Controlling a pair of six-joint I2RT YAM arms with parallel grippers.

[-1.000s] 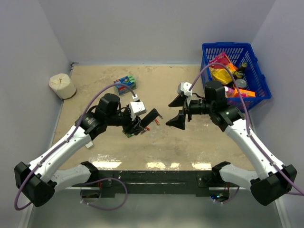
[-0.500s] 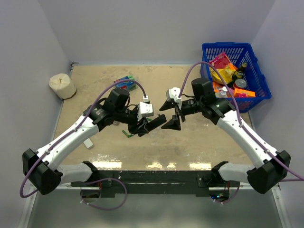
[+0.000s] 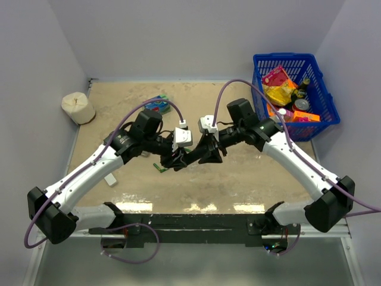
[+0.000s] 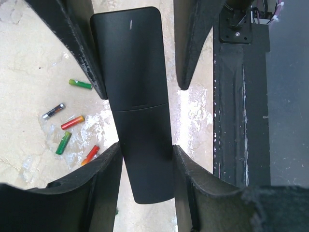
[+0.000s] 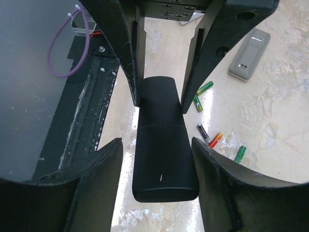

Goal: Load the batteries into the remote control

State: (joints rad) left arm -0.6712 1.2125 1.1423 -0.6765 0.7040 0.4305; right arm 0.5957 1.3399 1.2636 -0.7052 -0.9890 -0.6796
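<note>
My left gripper is shut on the black remote control, holding one end of it above the table, back side up with the cover seam showing. It also shows in the top view. My right gripper is open, its jaws either side of the remote's free end with a gap on one side only; in the top view the right gripper meets the left. Several batteries lie loose on the table below: green, orange-red, another green.
A grey remote lies near the batteries. A blue basket of packets stands at the back right, a paper roll at the back left, a blue-green packet behind the left arm, a small white object near it.
My right arm has moved left and its open jaws now straddle the remote's free end. The left gripper first carried the remote a little to the right, then held still.
</note>
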